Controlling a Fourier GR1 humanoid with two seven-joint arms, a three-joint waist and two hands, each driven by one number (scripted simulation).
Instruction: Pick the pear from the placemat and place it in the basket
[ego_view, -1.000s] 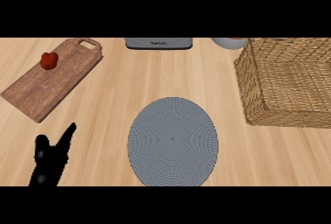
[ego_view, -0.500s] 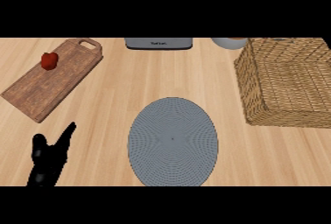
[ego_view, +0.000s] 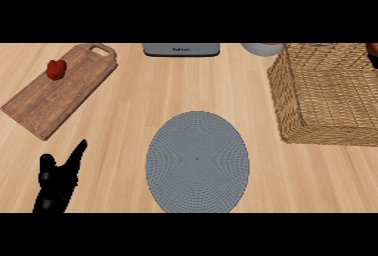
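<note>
The light wood-grain desk (ego_view: 148, 100) carries a flat grey oval placemat (ego_view: 197, 161) w/ a fine concentric woven texture; its long axis runs from the near edge toward the far edge, and its surface is bare. At the right stands a tan wicker basket (ego_view: 325, 95), rectangular, coarse weave, w/ tall walls, well apart from the placemat. At the far left lies a dark-brown wooden cutting board (ego_view: 63, 90), rectangular w/ a looped handle at its far end, set at a diagonal. A small red object (ego_view: 56, 69), shape hard to tell, sits on the board near the handle end. Along the far edge: a grey metallic appliance (ego_view: 181, 49) w/ rounded corners, and part of a pale round vessel (ego_view: 262, 48) just beside the basket's far-left corner.

No pear shows on the placemat; a reddish fruit, likely the pear, partly shows at the far right edge, over the basket, but its direction and long axis can't be told; the basket's inside is only partly visible.

The black left hand (ego_view: 55, 182) shows at the lower left, resting, fingers straight & pointing up-right, holding nothing. A bit of the black right hand shows at the far right edge, by the fruit.

Vs. the earlier frames: the reddish fruit and the bit of the right hand have newly come into view; the left hand and all other objects keep the same positions.
</note>
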